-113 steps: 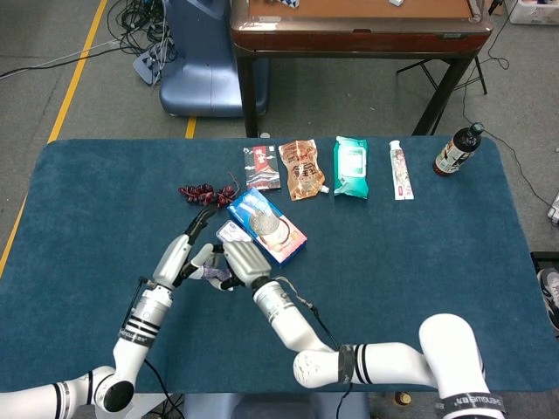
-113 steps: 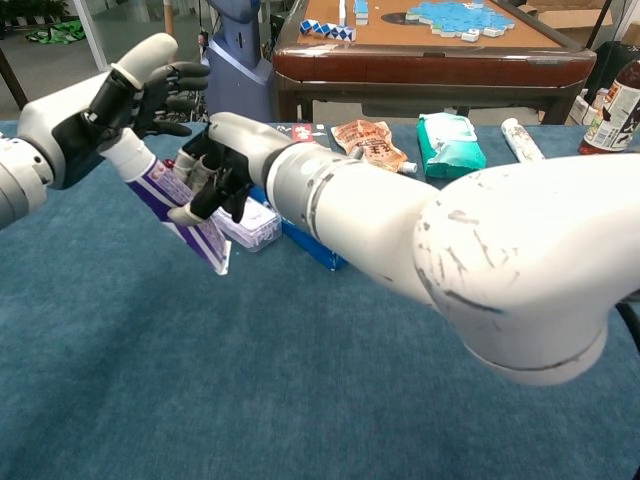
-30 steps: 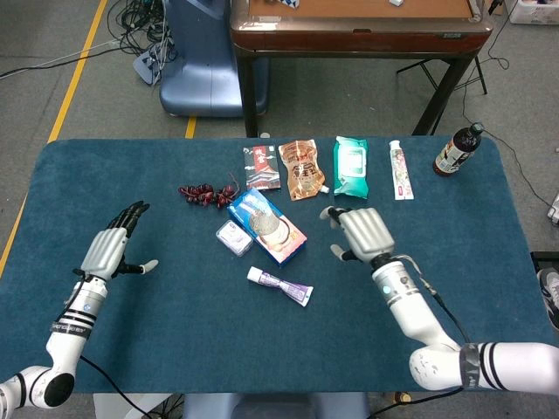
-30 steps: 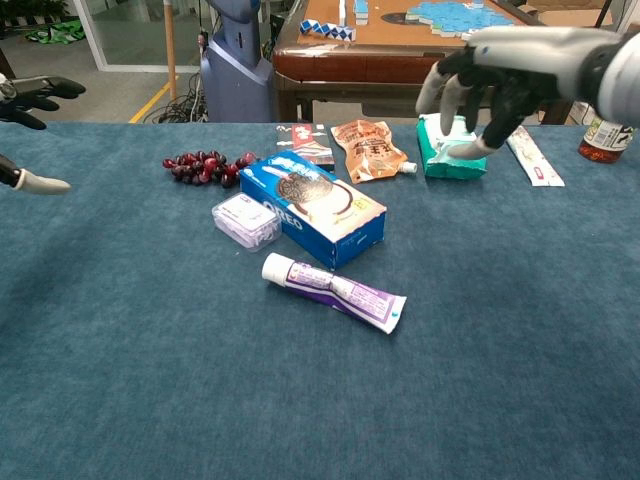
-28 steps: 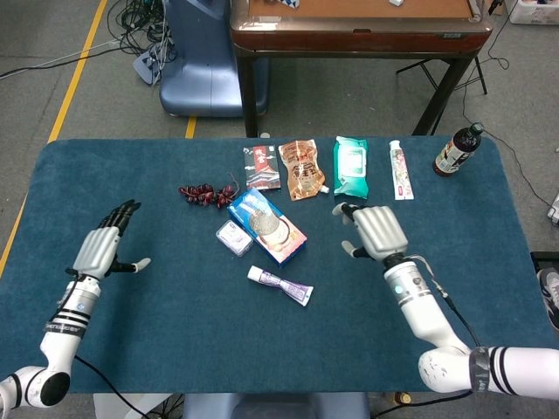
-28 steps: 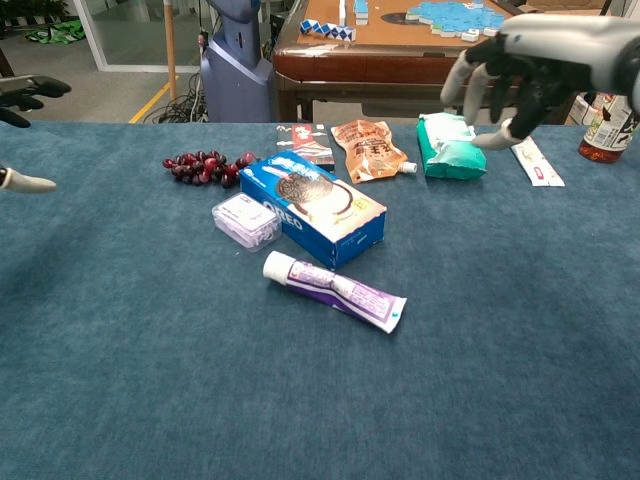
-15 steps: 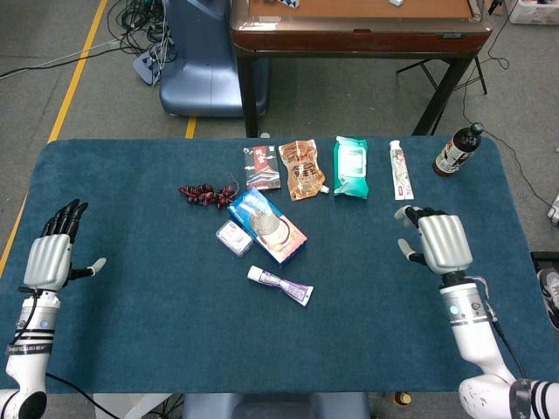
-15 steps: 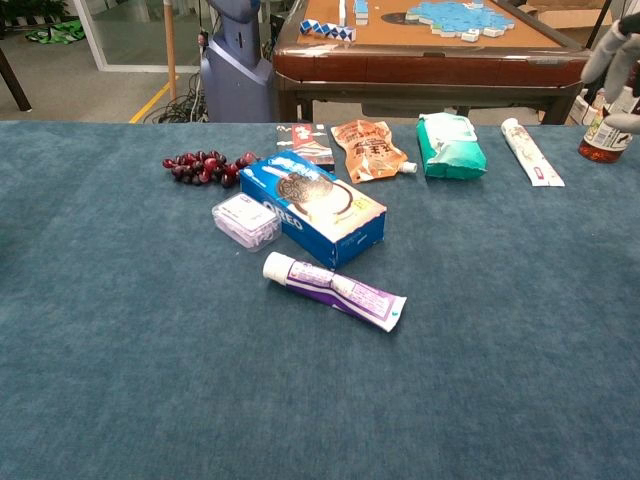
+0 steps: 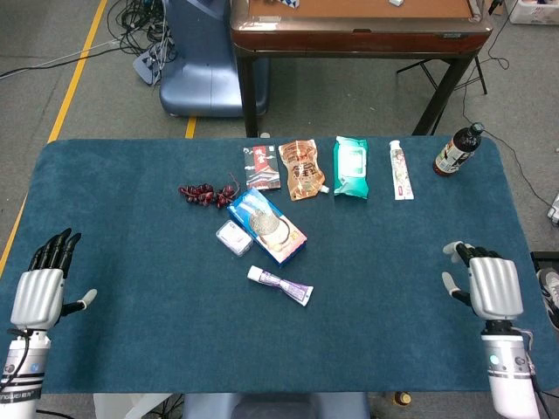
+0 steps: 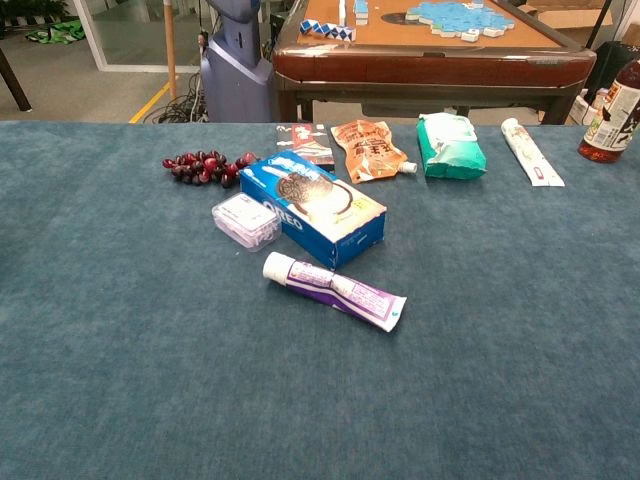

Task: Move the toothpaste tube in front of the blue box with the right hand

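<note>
The white and purple toothpaste tube (image 9: 280, 285) (image 10: 333, 290) lies flat on the cloth just in front of the blue Oreo box (image 9: 266, 226) (image 10: 312, 207), cap toward the left. My right hand (image 9: 490, 285) hovers near the table's front right edge, fingers half curled, holding nothing, far from the tube. My left hand (image 9: 39, 289) is at the front left edge, fingers extended and empty. Neither hand shows in the chest view.
A small clear case (image 9: 233, 236) sits left of the box, with grapes (image 9: 203, 193) behind it. Along the back lie a dark packet (image 9: 261, 167), an orange pouch (image 9: 303, 168), green wipes (image 9: 351, 166), another tube (image 9: 400, 169) and a bottle (image 9: 457, 149).
Both hands have drawn back toward the table's front corners and left the chest view. The toothpaste tube, earlier in my hands, now lies on the cloth; the box has stayed put.
</note>
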Motion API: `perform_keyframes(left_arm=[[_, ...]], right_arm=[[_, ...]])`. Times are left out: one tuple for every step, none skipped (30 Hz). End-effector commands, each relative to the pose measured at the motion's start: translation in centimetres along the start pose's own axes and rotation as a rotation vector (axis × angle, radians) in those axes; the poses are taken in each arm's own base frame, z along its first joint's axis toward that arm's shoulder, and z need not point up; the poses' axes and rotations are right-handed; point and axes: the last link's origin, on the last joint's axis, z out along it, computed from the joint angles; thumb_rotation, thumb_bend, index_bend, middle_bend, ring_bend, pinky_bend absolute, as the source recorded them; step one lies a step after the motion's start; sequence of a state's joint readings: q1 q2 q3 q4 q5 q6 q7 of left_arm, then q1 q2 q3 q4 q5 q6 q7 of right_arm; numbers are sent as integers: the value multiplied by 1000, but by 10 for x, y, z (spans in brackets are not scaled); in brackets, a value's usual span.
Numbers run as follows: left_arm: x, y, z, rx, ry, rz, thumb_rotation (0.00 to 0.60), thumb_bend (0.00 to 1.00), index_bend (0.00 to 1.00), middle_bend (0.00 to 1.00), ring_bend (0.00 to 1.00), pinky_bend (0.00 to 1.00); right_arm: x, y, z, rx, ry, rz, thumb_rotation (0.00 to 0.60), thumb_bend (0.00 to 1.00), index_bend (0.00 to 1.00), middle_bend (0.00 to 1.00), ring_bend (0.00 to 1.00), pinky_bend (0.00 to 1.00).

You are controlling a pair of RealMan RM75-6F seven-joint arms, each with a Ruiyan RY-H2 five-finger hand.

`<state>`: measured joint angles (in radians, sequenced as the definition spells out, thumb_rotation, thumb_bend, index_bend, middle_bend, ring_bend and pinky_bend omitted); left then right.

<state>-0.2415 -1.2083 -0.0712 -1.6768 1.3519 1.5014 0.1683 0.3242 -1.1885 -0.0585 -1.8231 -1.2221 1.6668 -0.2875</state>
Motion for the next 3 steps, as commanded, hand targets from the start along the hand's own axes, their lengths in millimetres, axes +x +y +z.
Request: perform_keyframes(left_arm=[[-1, 3, -15, 13, -16, 15, 600, 149, 0, 19, 0, 73], [-1, 3, -16, 13, -18, 15, 600, 149, 0, 19, 0, 73], [-1, 4, -17, 13, -20, 16, 600, 149, 0, 19, 0, 74]], right_arm=[[2, 10, -10, -38, 9, -9, 600, 324, 419, 509, 467, 490], [2, 12, -12, -45, 6, -8, 600, 325, 423, 511, 467, 490], [3, 13, -12, -49, 7, -5, 600, 325, 428, 513, 467, 490]])
